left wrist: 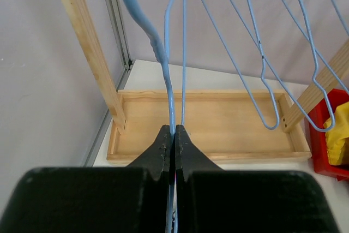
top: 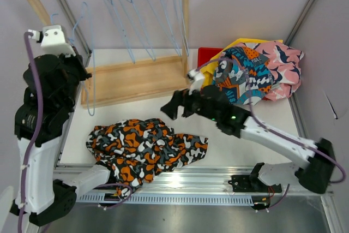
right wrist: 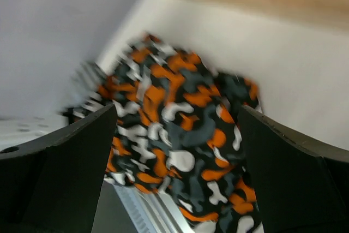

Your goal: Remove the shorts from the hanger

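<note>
Orange-black-white shorts (top: 144, 148) lie bunched at lower centre, long axis running left to right. My right pincer (top: 175, 108), jaws wide apart, moves fast well above the table near their upper-right edge and is nearest. My left pincer (left wrist: 174, 135) is clamped on a bare blue hanger (left wrist: 169, 94).

The left arm (top: 46, 99), at the left of the frame, was black on top and white lower down, with a white box (top: 54, 36) at its upper end and a purple cable (top: 34, 80) along it. The right arm (top: 272, 135) had a white middle, black ends and a small green light (top: 233, 117). Its fingers (right wrist: 60, 162) looked plain black, though blurred.
</note>
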Available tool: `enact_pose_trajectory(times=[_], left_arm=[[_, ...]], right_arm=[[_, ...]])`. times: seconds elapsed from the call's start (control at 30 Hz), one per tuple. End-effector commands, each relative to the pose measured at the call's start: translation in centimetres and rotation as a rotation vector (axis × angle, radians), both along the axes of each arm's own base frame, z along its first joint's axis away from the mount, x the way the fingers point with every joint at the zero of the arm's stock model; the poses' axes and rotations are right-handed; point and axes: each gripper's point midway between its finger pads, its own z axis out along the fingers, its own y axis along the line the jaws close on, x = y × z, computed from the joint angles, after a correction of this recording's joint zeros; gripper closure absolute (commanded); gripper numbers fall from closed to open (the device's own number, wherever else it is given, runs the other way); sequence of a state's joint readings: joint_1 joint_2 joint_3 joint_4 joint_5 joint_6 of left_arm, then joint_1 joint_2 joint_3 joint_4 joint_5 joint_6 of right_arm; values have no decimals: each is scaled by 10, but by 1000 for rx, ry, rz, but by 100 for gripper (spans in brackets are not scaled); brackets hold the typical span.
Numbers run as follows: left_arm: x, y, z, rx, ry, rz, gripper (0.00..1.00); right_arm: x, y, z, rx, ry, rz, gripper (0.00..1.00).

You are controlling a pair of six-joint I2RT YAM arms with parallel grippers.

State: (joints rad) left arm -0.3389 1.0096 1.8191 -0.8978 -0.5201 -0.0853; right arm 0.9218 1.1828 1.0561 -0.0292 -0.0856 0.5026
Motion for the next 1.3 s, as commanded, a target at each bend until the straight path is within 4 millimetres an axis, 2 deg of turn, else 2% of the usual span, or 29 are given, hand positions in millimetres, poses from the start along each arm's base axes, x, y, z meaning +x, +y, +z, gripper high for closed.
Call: enact_pose_trajectory(times=[0.0,0.03,0.07,0.13,0.23,0.27,0.33,0.37,0.4,0.47,0.5,0.53,0.57,0.6,0.63,0.67,0.77,0.8,0.83,0.9,0.93,0.97,1.03,1.07,1.1,1.17,1.2,1.23,1.27], left_arm=[[-2,-1,17,-1,-55,-17,100],[-2,-2,16,-1,-53,-20,100],[-1,-2,13,9,-46,-22,100],[-2,-2,10,12,-42,-25,100],[-1,-4,8,15,-40,-33,100],[-2,-4,8,13,-42,-39,100],[0,-6,5,13,-38,-46,100],[-1,-7,6,10,-43,-54,100],[1,-9,2,10,-36,-57,100],[1,-10,1,10,-38,-63,100],[0,-9,0,11,-40,-63,100],[1,-9,-3,15,-32,-62,100],[1,-9,-4,16,-33,-62,100],[-1,-8,-3,16,-39,-59,100],[-2,-7,-3,18,-41,-59,100],[-2,-7,-3,21,-41,-61,100],[-6,-5,-4,30,-41,-60,100],[-7,-5,-4,31,-41,-60,100],[-8,-5,-5,31,-41,-61,100],[-7,-6,-11,36,-25,-68,100],[-8,-7,-12,33,-25,-72,100],[-7,-7,-15,33,-21,-74,100],[-5,-11,-23,27,4,-91,100],[-2,-16,-26,10,18,-111,100],[-1,-17,-25,1,20,-117,100],[3,-24,-27,-20,28,-145,100],[5,-26,-29,-27,34,-154,100],[7,-29,-28,-42,34,-166,100],[8,-35,-26,-52,26,-196,100]], right_arm=[[-7,-12,-137,-422,212,-125,1],[-17,0,-157,-447,238,-111,1],[-24,1,-175,-471,256,-109,1],[-40,18,-197,-471,293,-81,1],[-54,34,-214,-470,324,-52,0],[-64,42,-227,-490,343,-34,1],[-73,59,-229,-485,342,-1,0],[-85,68,-241,-512,352,27,0],[-89,81,-236,-498,344,50,1],[-100,96,-240,-504,340,85,1],[-110,103,-251,-528,339,113,1],[-115,116,-244,-495,331,141,1],[-119,123,-245,-482,332,162,17],[-123,127,-251,-478,340,183,43],[-122,134,-248,-440,335,185,64],[-119,134,-250,-438,336,174,100],[-98,122,-241,-437,300,90,100],[-89,116,-230,-438,273,54,100],[-75,97,-200,-459,195,-24,100],[-56,77,-144,-442,94,-134,100],[-41,42,-99,-447,12,-243,100],[-32,29,-52,-392,-34,-303,100],[-16,-19,10,-357,-124,-444,100],[-9,-53,54,-302,-174,-498,100],[-4,-76,105,-215,-205,-549,100],[13,-131,160,-193,-299,-677,100],[19,-149,183,-180,-335,-729,100],[21,-173,228,-91,-380,-788,100],[27,-189,248,-79,-417,-836,100]])
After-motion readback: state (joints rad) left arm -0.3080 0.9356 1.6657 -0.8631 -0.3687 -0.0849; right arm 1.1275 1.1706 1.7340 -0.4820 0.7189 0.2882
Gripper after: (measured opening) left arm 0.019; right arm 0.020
